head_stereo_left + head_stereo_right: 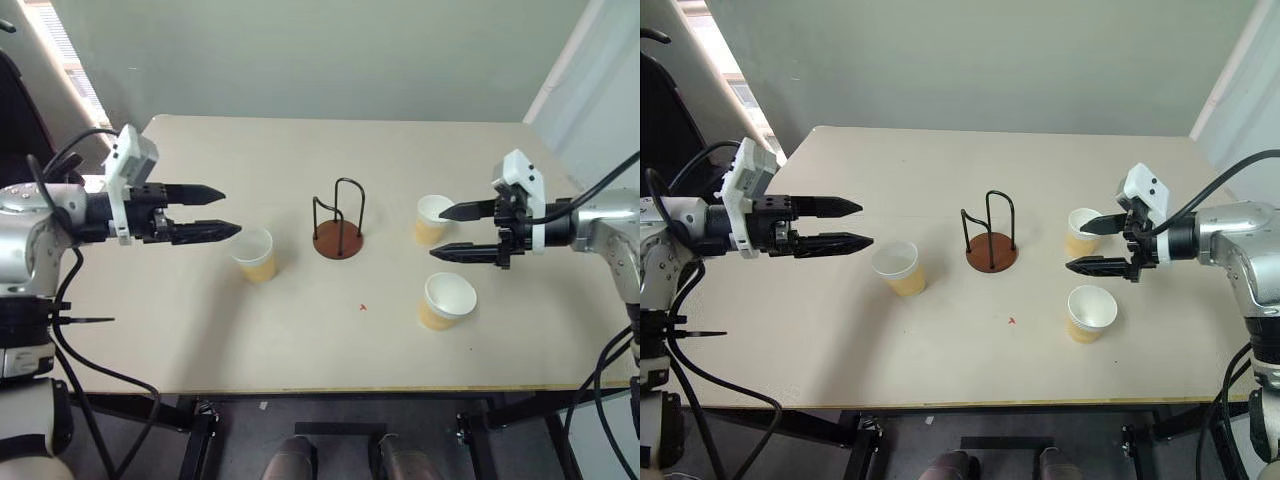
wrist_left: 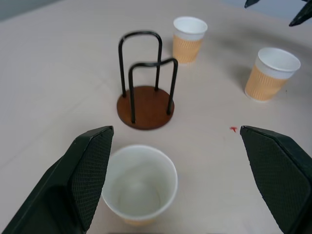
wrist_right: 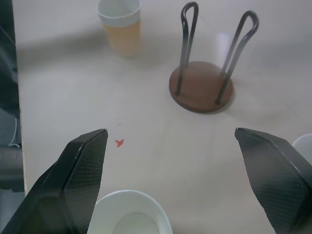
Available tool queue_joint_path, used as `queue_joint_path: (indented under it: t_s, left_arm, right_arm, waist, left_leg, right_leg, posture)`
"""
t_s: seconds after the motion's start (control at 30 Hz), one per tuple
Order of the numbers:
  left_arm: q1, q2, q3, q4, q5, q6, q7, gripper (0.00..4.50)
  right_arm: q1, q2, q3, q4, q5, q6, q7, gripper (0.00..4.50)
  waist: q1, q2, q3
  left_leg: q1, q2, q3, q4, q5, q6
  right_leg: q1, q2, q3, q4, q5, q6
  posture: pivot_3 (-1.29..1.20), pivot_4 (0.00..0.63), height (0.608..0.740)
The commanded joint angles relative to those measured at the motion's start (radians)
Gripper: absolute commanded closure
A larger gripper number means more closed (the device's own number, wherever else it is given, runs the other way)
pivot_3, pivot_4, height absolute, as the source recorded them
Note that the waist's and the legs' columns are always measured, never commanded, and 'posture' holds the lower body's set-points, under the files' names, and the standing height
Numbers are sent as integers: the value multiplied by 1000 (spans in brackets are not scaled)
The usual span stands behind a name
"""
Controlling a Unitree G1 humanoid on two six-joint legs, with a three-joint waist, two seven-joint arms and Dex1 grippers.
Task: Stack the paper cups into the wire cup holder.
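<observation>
A lab-like test room: bare beige table on black metal legs against plain grey walls.

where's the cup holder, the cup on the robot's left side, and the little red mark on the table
cup holder (image 1: 339, 240): left eye view, on its brown round base.
cup on the left (image 1: 254, 254): left eye view, on its side wall.
red mark (image 2: 233, 129): left wrist view, on the mark itself.
</observation>
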Motion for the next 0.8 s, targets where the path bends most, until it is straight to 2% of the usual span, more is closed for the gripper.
queue_joint_path:
  t_s: [0.03,0.17,0.33,0.53,0.67,0.8]
  left_arm:
    - [-21,29,48,-13,-11,-4,7,0]
    - [0,34,83,-20,-19,-4,28,0]
    - [74,20,105,-144,-51,42,86,0]
    - [82,47,54,-226,-68,64,45,0]
    - [64,24,-5,-169,-16,25,57,0]
    - [-6,-51,-70,-96,50,-28,114,0]
  right_arm:
    - [-57,-10,-8,7,-6,-28,13,160]
    - [-71,-12,-8,14,-9,-35,12,160]
    - [-69,-14,-1,17,-8,-42,25,160]
    - [-68,-36,-24,-26,27,-19,56,160]
    - [-71,-35,-61,-92,95,40,46,160]
    - [-79,-51,-68,-80,119,79,45,160]
  waist:
    - [0,0,0]
    - [-1,0,0]
    - [-1,0,0]
    - [0,0,0]
    - [-1,0,0]
    - [1,0,0]
  left_leg:
    - [0,0,0,0,0,0]
    - [0,0,0,0,0,0]
    - [0,0,0,0,0,0]
    - [0,0,0,0,0,0]
    - [1,0,0,0,0,0]
    - [1,0,0,1,1,-1]
  right_leg:
    - [0,0,0,0,0,0]
    - [0,0,0,1,-3,-5]
    - [0,0,0,1,-4,-7]
    - [0,0,0,1,-4,-7]
    - [-1,0,0,3,-5,-9]
    - [-1,0,0,5,-5,-9]
  posture:
    - [0,150,740]
    - [0,150,740]
    - [0,150,740]
    - [0,150,740]
    - [0,150,740]
    - [0,150,740]
